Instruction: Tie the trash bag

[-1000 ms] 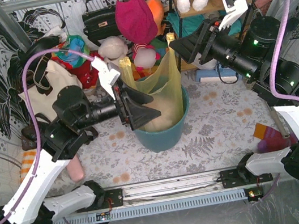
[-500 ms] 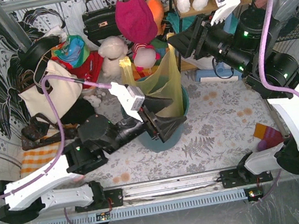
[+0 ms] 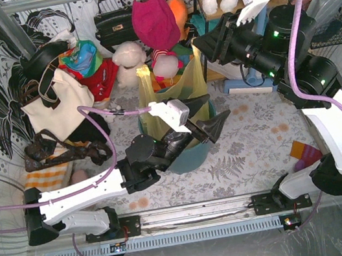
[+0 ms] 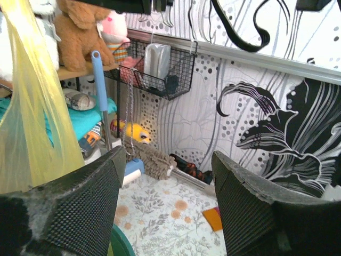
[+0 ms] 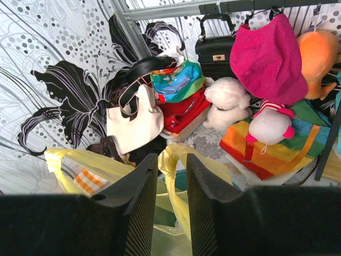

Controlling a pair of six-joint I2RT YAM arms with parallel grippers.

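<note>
**Right hand closing on the bag's edge, left hand gaping beside it**

The trash bag (image 3: 174,88) is standing in the teal bin (image 3: 195,157) at the middle of the bench (image 3: 253,147), its yellow plastic rising well above the rim. The right hand (image 3: 197,45) is reaching in from the right side and is closing on the bag's upper right edge. In the right wrist view its fingers (image 5: 139,202) are set narrow, with a yellow strip of the bag (image 5: 169,160) running between them. The left hand (image 3: 210,109) is hovering over the right side of the bin, its fingers (image 4: 96,192) spread wide and holding nothing, while the bag (image 4: 32,112) is hanging just to its left.
</note>
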